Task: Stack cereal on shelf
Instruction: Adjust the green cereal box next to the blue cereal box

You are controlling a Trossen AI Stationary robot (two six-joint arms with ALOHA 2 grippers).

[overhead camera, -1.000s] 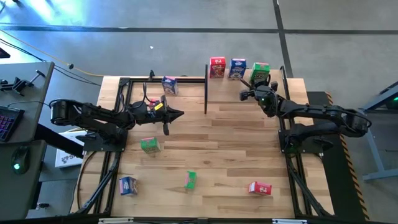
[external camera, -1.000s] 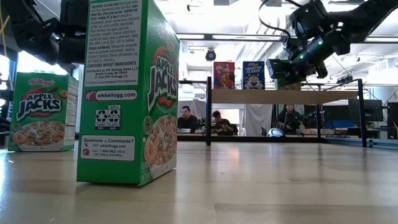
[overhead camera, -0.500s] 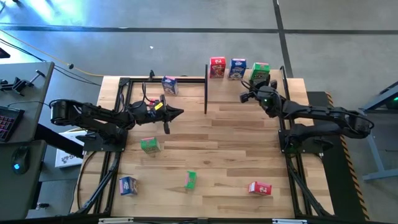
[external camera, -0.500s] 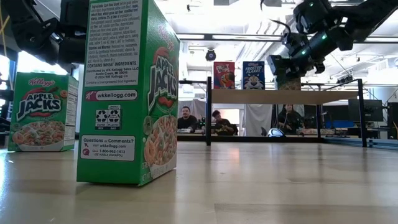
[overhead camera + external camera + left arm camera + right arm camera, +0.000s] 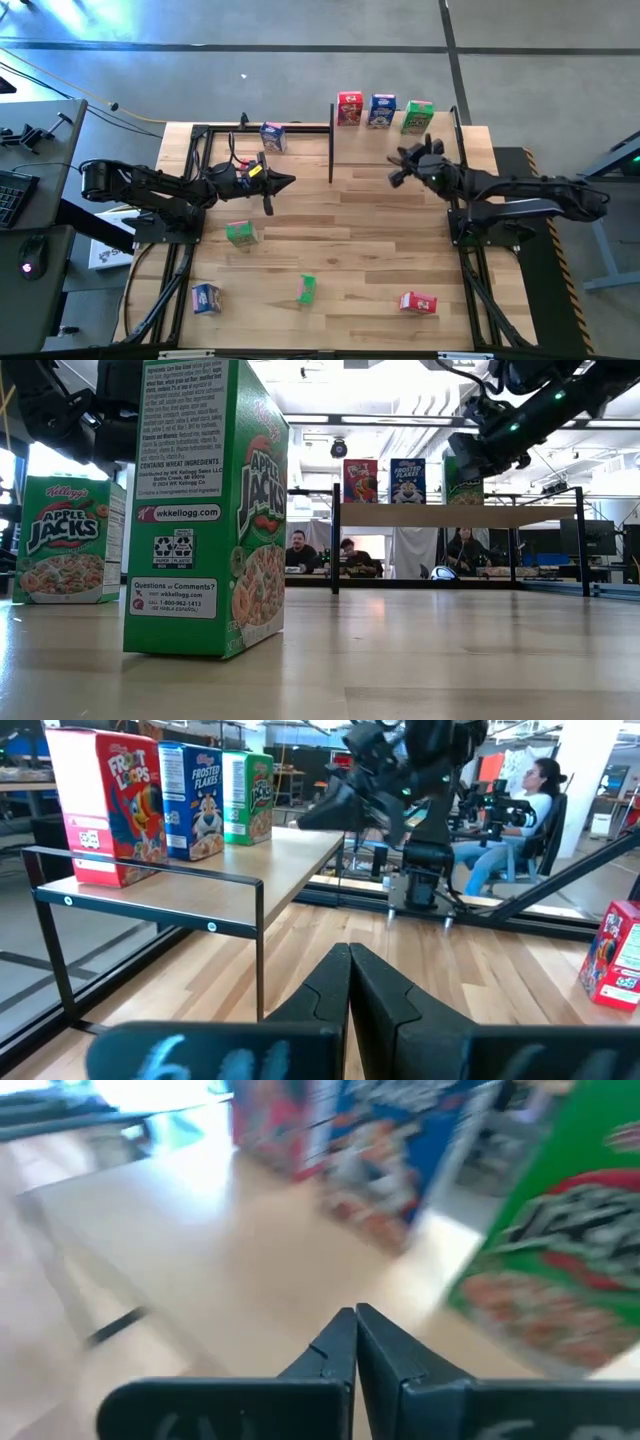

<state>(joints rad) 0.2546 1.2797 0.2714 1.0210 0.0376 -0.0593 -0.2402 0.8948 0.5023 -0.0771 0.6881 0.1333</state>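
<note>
Three cereal boxes stand upright in a row on the light-wood shelf (image 5: 390,137) at the table's far edge: red (image 5: 349,108), blue (image 5: 381,110) and green (image 5: 417,116). In the right wrist view the green box (image 5: 560,1250) is close ahead, beside the blue box (image 5: 400,1150). My right gripper (image 5: 400,165) (image 5: 355,1312) is shut and hovers just near of the shelf's right part, touching nothing. My left gripper (image 5: 290,182) (image 5: 350,952) is shut and waits above the table left of the shelf.
Loose boxes stand or lie on the plank table: blue (image 5: 272,136) at the far left, green (image 5: 240,233), green (image 5: 306,289), blue (image 5: 206,297) and red (image 5: 418,302) toward the near edge. A black post (image 5: 331,155) marks the shelf's left end. People sit beyond the table.
My right gripper has drawn back from the green box on the shelf, toward the table's near edge and upward. The green box, earlier partly hidden behind the gripper, now stands in full view at the right end of the row.
</note>
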